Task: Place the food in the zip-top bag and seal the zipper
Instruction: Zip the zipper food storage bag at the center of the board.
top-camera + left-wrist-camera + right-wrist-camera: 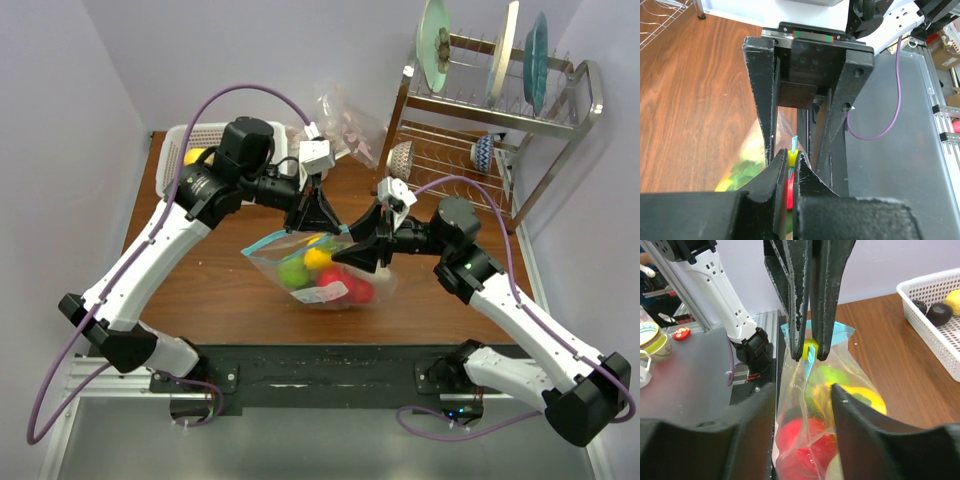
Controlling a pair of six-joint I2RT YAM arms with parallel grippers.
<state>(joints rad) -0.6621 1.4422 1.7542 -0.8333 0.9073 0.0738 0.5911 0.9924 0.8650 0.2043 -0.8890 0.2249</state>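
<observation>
The clear zip-top bag (270,256) hangs over the middle of the table and holds the food: a green piece (293,272), a yellow one (318,258) and a red one (358,290). My left gripper (320,228) is shut on the yellow slider of the light-blue zipper (791,158) at the bag's top rim. The right wrist view shows the same pinch (810,350). My right gripper (805,390) is open. Its fingers (860,425) stand wide on either side of the bag's upper part, just below the zipper (840,330). Red food (800,437) shows through the plastic.
A white mesh basket (205,135) at the back left holds a yellow fruit and dark pieces (940,314). A metal dish rack (500,120) with plates and bowls stands at the back right. A crumpled clear bag (340,118) lies beside it.
</observation>
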